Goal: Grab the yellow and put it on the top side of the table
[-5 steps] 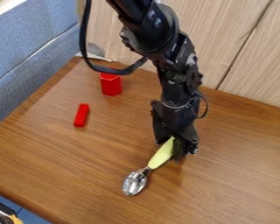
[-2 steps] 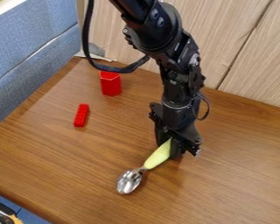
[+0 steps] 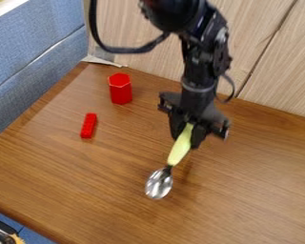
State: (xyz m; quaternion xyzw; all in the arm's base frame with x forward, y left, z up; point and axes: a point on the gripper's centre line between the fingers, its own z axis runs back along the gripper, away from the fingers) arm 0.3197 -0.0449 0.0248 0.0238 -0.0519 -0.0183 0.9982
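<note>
The black gripper is near the middle of the view, shut on the upper end of a spoon's yellow-green handle. From the handle the spoon hangs down and slightly left, its shiny metal bowl lowest. A shadow lies on the wood to the right of the bowl, and the spoon looks lifted off the wooden table.
A red hexagonal block stands toward the table's back left, with a small red brick lying in front of it. Wooden panels rise behind the back edge; a blue padded surface borders the left.
The gripper has moved up and back with the spoon in it, and the spoon hangs more steeply. More of the red hexagonal block's top now shows.
</note>
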